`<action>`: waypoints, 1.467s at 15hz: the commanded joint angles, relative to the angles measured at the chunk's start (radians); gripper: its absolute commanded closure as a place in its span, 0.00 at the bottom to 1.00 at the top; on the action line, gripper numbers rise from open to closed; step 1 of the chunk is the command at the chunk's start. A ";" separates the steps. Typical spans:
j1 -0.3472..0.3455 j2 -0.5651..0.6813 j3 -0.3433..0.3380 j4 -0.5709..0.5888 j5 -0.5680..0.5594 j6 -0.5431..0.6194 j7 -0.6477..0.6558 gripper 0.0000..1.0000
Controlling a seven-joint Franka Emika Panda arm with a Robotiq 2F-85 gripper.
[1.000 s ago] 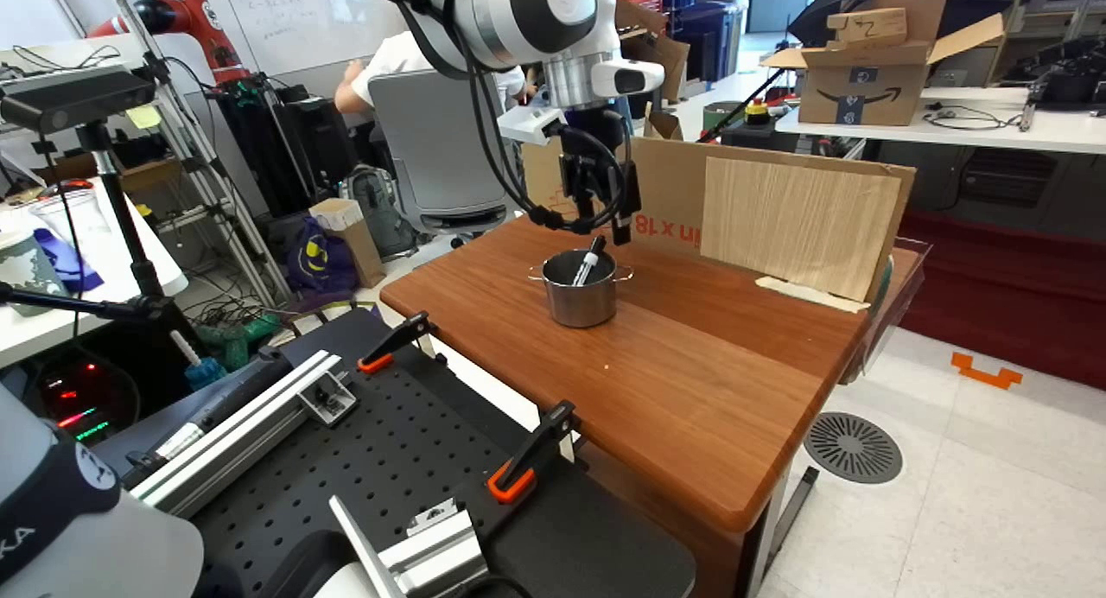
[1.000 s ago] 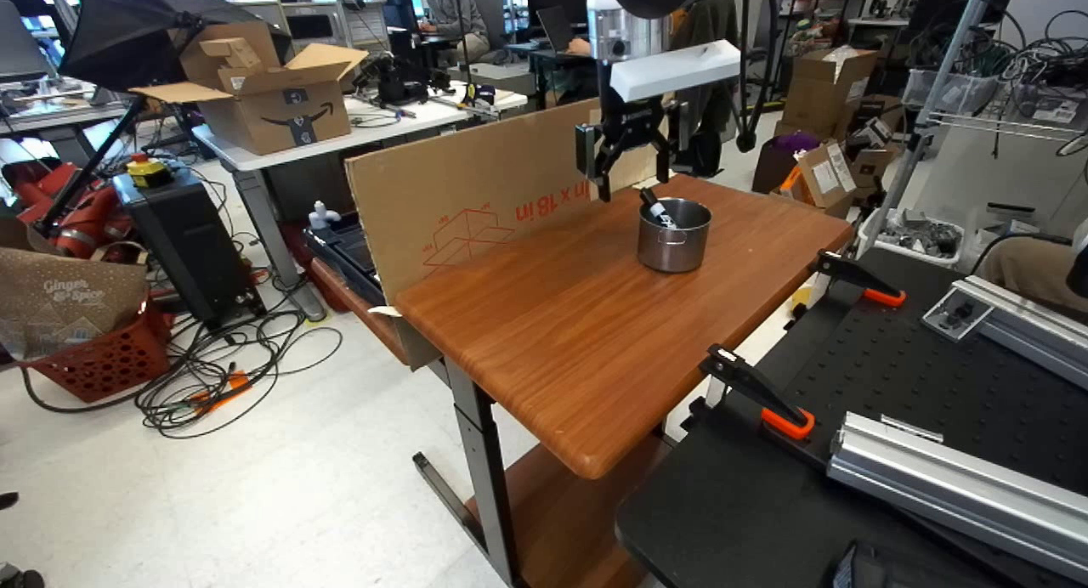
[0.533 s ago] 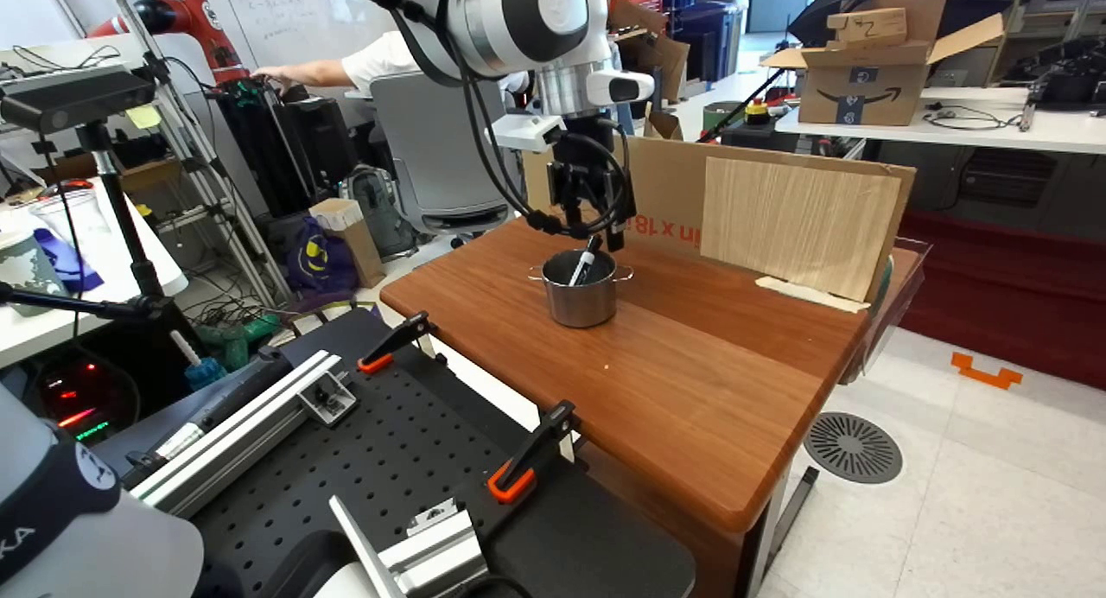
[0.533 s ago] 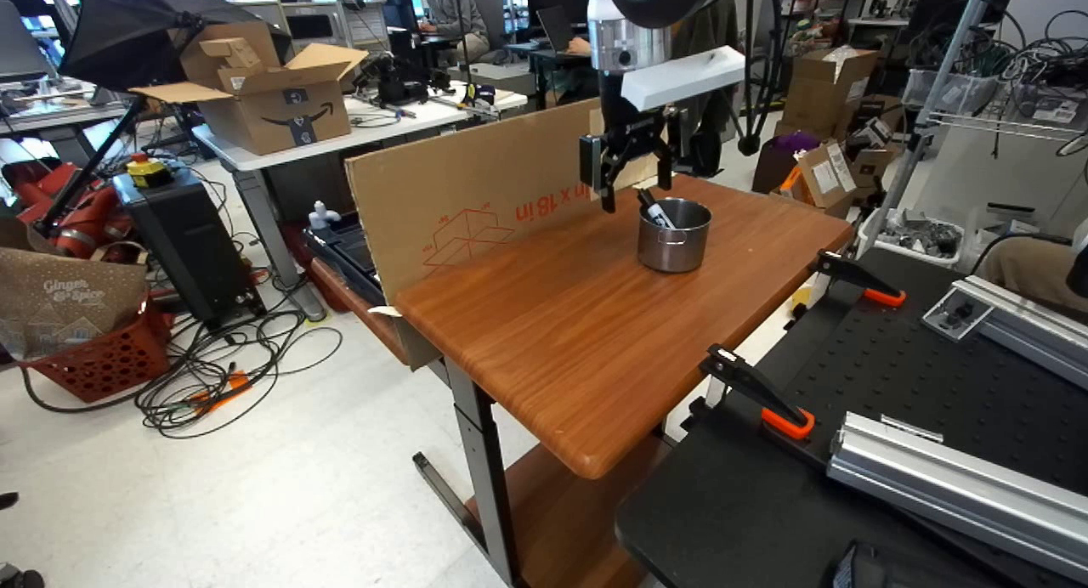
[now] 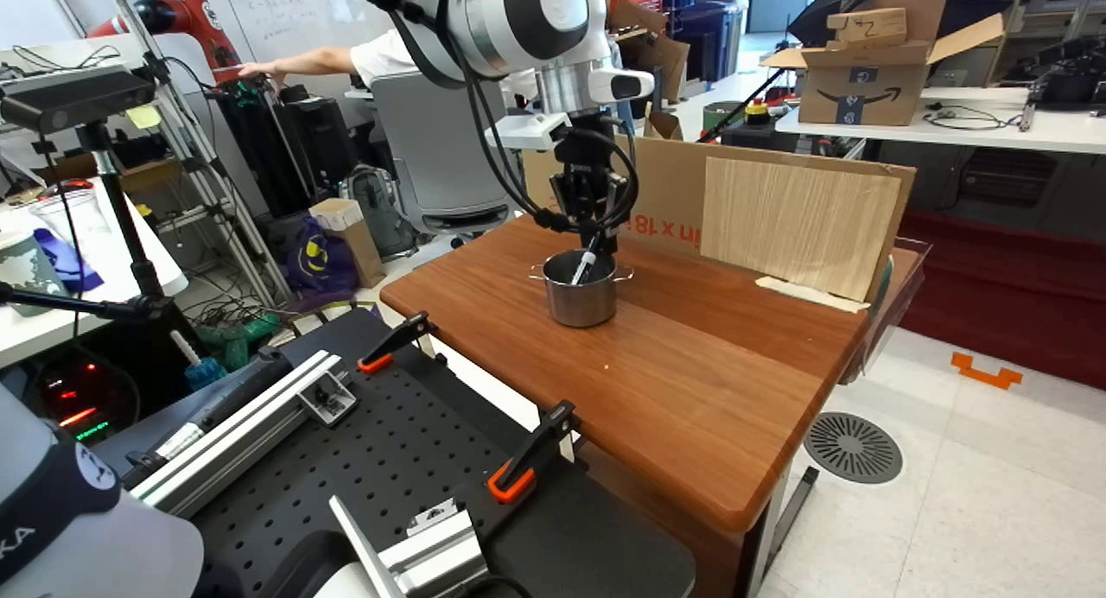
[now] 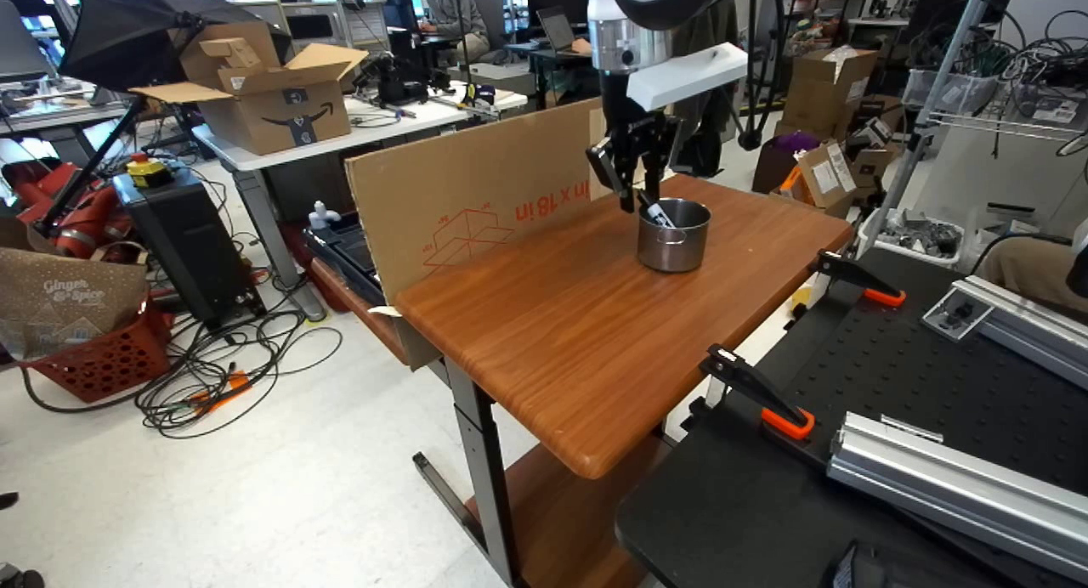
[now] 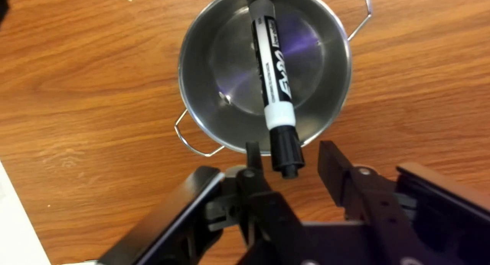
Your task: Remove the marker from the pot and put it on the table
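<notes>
Leaning marker (image 7: 273, 67) in round steel pot (image 6: 680, 255), woodgrain table (image 6: 552, 342), hand (image 7: 290, 156) half spread around cap (image 7: 284, 140) (gripping nothing)

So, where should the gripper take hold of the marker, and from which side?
Probably by its black cap, from above, closing across its width. The marker leans in the pot, which surrounds its lower end, but the cap sticks out on top. The wrist view shows the open gripper on both sides of it.
</notes>
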 commanded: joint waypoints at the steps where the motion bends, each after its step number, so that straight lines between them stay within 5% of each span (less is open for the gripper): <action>1: 0.009 -0.009 -0.010 -0.013 -0.041 0.025 0.002 0.86; 3: 0.009 -0.011 -0.010 -0.012 -0.049 0.026 0.003 0.99; 10: 0.012 -0.042 -0.017 -0.025 -0.064 0.029 0.013 0.95; 17: 0.002 -0.217 -0.023 -0.090 -0.113 0.027 0.043 0.95; 22: -0.022 -0.298 0.037 -0.099 -0.004 0.010 0.069 0.95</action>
